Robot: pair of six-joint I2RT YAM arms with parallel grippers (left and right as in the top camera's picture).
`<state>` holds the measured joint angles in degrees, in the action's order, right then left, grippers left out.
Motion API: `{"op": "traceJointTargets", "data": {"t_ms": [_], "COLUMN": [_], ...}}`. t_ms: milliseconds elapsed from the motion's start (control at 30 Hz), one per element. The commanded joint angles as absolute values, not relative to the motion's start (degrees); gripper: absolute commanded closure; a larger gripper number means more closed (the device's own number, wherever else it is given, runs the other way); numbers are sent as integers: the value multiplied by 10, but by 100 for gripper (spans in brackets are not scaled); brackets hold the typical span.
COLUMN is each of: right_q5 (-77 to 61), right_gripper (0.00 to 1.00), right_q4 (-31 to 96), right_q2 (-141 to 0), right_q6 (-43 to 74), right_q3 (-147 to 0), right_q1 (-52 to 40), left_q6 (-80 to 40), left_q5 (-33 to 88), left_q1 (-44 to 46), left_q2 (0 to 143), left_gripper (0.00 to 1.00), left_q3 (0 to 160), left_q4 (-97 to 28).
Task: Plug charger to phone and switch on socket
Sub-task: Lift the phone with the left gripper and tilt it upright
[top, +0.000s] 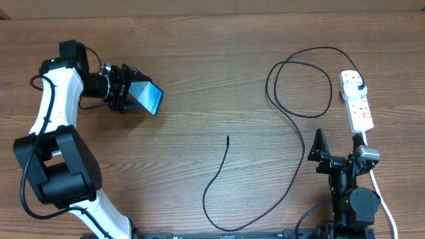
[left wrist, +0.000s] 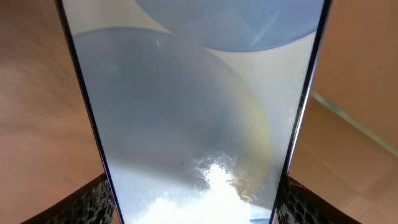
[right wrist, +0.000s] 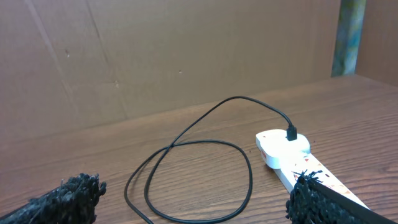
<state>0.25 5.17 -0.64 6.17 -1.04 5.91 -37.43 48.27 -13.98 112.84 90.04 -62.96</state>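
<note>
My left gripper [top: 129, 93] is shut on the phone [top: 149, 97] and holds it tilted above the table at the left; its light-blue screen fills the left wrist view [left wrist: 193, 112] between the two fingers. The charger's black cable [top: 302, 143] loops across the right side, its free tip [top: 228, 138] lying mid-table and its plug [top: 358, 87] seated in the white socket strip [top: 356, 101]. My right gripper [top: 337, 151] is open and empty, just in front of the strip. The right wrist view shows the cable loop [right wrist: 186, 174], plug [right wrist: 291, 132] and strip [right wrist: 280, 149].
The strip's thick white cord [top: 384, 202] runs down past my right arm to the front edge. A brown cardboard wall [right wrist: 186, 56] stands behind the table.
</note>
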Motion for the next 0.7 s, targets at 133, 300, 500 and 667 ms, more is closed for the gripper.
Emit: {"op": "traceJointTargets", "data": {"t_ms": [133,300,500,667], "right_q5": [3,3,3,3], "right_gripper": [0,0,0,0], "right_q4": [48,48,48,48], "right_q2": [-4,-4,-4,-4], "right_q6": [59,59,59,59], "right_q3": [-4,-4,-4,-4], "right_q1": [56,56,56,56], "left_q6": [-403,-403,-394,-388], "left_q5": [670,727,764,791], "left_q1": [-141,-141,-141,-141], "left_q2": [1107,1107,1107,1107], "left_gripper": [96,96,96,96], "left_q3": [913,913,913,913], "left_q4": [-710,-743,-770,-792]}}
